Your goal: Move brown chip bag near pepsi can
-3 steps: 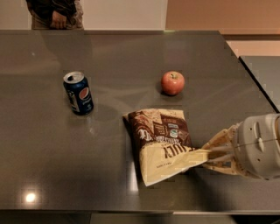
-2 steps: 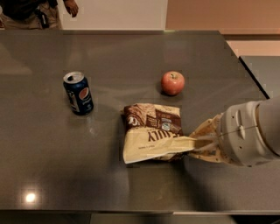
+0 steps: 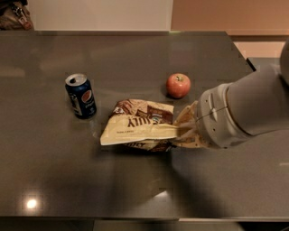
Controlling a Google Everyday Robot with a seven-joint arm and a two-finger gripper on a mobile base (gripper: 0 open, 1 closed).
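The brown chip bag (image 3: pixel 140 125) lies crumpled near the middle of the dark table, its cream-yellow end pointing left toward the pepsi can (image 3: pixel 81 95). The can stands upright to the bag's left, a short gap away. My gripper (image 3: pixel 184 131) reaches in from the right and is shut on the bag's right edge. The grey arm covers the table at the right.
A red apple (image 3: pixel 178 85) sits just behind the bag's right end, close to the gripper. The dark table (image 3: pixel 135 185) ends at the front and at the right. A person's clothing (image 3: pixel 16 13) shows at the far left corner.
My gripper has dragged the chip bag to the left, toward the can. The bag has folded, with its cream end swung to the left. The can and apple have not moved.
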